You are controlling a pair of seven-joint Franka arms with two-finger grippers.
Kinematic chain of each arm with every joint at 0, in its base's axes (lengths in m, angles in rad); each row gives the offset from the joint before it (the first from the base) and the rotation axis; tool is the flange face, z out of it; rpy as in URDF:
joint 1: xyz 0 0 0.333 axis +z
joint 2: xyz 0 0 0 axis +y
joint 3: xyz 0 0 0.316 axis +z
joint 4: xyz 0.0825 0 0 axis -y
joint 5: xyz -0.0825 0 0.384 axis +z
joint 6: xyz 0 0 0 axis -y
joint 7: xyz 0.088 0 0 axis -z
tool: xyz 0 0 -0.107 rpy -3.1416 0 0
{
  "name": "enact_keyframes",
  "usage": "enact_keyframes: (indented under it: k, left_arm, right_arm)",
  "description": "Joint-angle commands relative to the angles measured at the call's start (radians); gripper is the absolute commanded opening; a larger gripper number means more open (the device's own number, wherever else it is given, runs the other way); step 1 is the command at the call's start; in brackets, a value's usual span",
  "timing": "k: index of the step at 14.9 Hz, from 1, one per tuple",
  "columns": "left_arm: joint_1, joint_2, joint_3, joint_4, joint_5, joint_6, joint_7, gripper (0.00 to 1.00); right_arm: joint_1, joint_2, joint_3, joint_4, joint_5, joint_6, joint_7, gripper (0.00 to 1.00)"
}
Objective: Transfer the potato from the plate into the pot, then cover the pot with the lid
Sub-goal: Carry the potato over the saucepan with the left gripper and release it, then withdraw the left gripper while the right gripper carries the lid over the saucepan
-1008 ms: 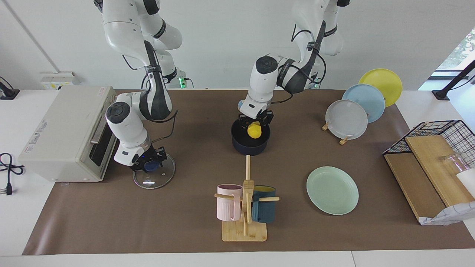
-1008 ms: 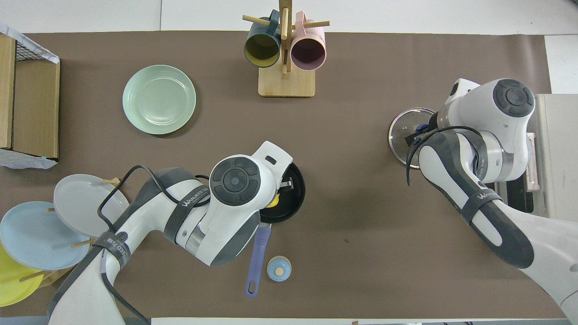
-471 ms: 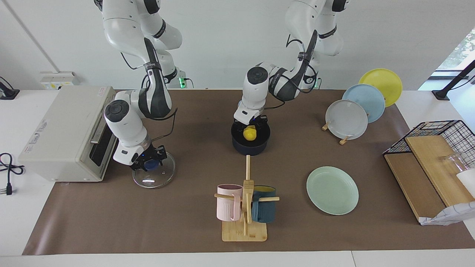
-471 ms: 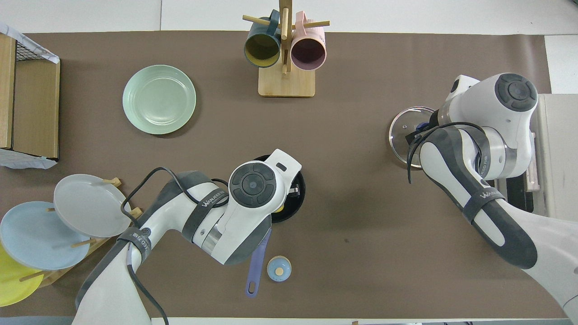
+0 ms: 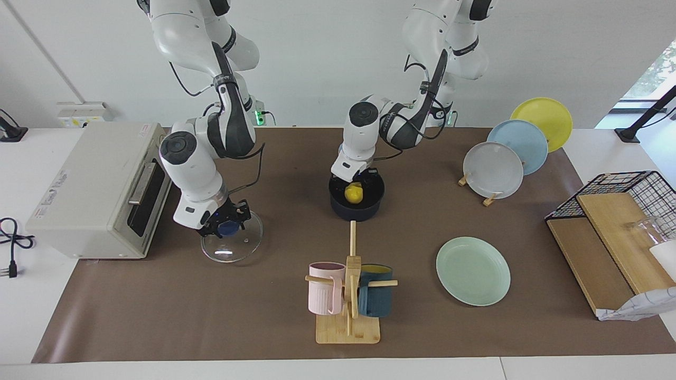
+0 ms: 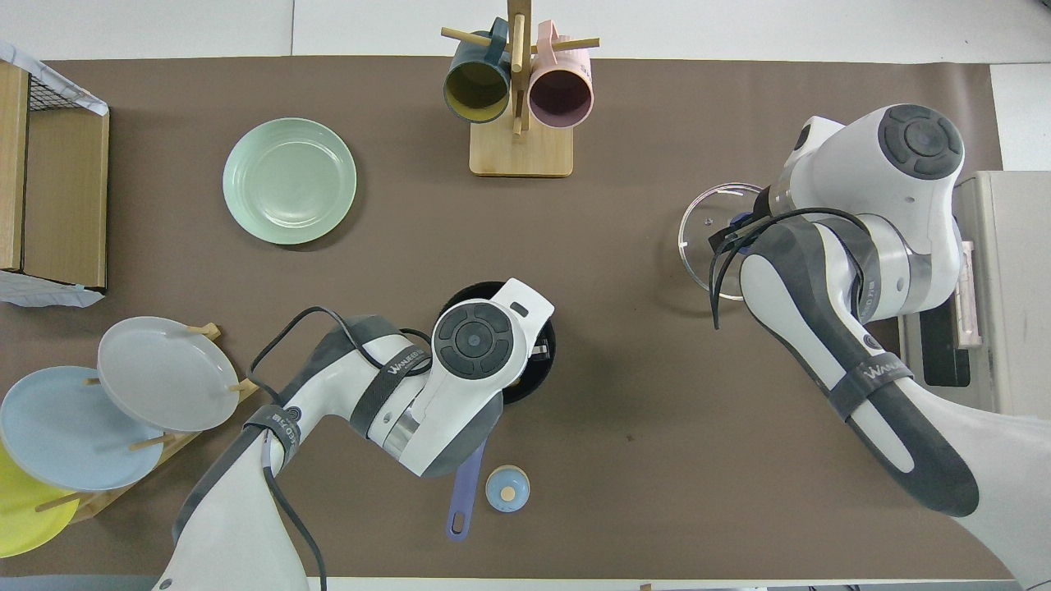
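The yellow potato (image 5: 353,193) is inside the dark navy pot (image 5: 356,207) at the table's middle, between the fingers of my left gripper (image 5: 355,189), which reaches down into the pot. In the overhead view my left hand hides the potato; only the pot's rim (image 6: 543,322) and blue handle (image 6: 465,484) show. My right gripper (image 5: 227,227) is shut on the blue knob of the glass lid (image 5: 235,244) and holds it just above the table beside the toaster oven. The lid also shows in the overhead view (image 6: 702,234). The mint-green plate (image 5: 473,271) is empty.
A toaster oven (image 5: 95,184) stands at the right arm's end. A wooden mug rack (image 5: 348,295) with two mugs stands farther from the robots than the pot. Upright plates (image 5: 507,158) and a wire basket (image 5: 623,200) are at the left arm's end. A small blue-and-tan bell-shaped object (image 6: 507,488) lies beside the pot's handle.
My left gripper lowered the potato from above the pot down into it. My right gripper lifted the lid and carried it toward the table's middle.
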Motion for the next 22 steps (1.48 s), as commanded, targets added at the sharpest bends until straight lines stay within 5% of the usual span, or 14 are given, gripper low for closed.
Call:
enact_keyframes:
  k: [1,9,14,22]
  left_arm:
    - [-0.022,-0.013,0.018,-0.039,-0.008,0.016,0.020,1.00]
    - [0.029,-0.127,0.019,0.008,-0.008,-0.174,0.096,1.00]
    - [0.121,-0.212,0.022,0.100,-0.043,-0.346,0.200,1.00]
    - [0.457,-0.306,0.032,0.336,-0.041,-0.620,0.594,1.00]
  right_arm:
    - [0.032,-0.029,0.024,0.004,0.020,-0.030,0.086,0.66]
    - [0.129,-0.052,0.034,0.010,0.021,-0.039,0.264,0.66]
    - [0.181,-0.048,0.075,0.100,0.021,-0.142,0.434,0.66]
    - [0.435,-0.054,0.075,0.105,0.003,-0.121,0.868,0.66]
